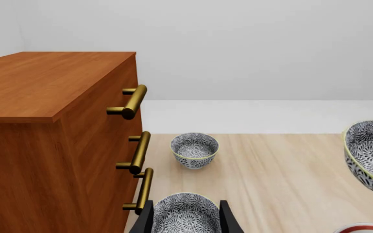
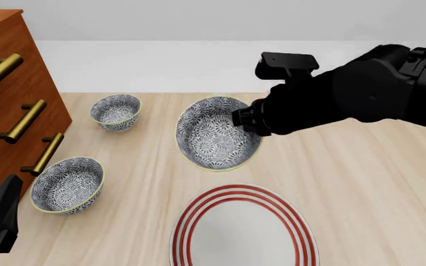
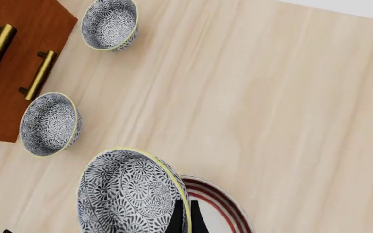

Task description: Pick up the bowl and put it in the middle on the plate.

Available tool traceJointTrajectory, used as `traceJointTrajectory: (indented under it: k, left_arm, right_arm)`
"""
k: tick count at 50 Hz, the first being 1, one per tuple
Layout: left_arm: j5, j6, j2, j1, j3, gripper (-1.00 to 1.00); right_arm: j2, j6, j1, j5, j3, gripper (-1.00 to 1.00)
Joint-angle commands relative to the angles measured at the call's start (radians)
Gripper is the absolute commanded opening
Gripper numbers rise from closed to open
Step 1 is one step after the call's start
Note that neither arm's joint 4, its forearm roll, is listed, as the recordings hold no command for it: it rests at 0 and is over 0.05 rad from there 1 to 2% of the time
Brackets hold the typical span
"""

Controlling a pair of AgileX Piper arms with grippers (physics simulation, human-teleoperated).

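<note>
No writing shows anywhere. The small blue-grey floral ceramic bowl with yellowish rim hangs tilted at frame centre, pinched at its rim by the right claw, above the red-ringed white plate. The left claw stands spread around another patterned bowl.

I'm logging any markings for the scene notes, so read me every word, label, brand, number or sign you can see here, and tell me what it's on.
There is no readable text in any view.
The three bowls, including the one held in the right hand, carry only a floral pattern.
The plate shows only red rings.
The wooden drawer cabinet and its brass handles are unmarked.
The arms show no label or number.
</note>
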Motion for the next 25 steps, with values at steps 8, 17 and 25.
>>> traceJointTrajectory:
  k: [8,17,25]
  left_arm:
    - [0.0,0.0,0.0,0.0,0.0,1.0]
    - [0.0,0.0,0.0,0.0,0.0,1.0]
    - [0.0,0.0,0.0,0.0,0.0,1.0]
  right_arm:
    - [-0.095,0.066,0.012,-0.112,0.297,-1.0]
    - [-0.031,0.135,0.074,-0.218,0.408,-1.0]
    - [-0.005,0.181,0.101,-0.278,0.477,-1.0]
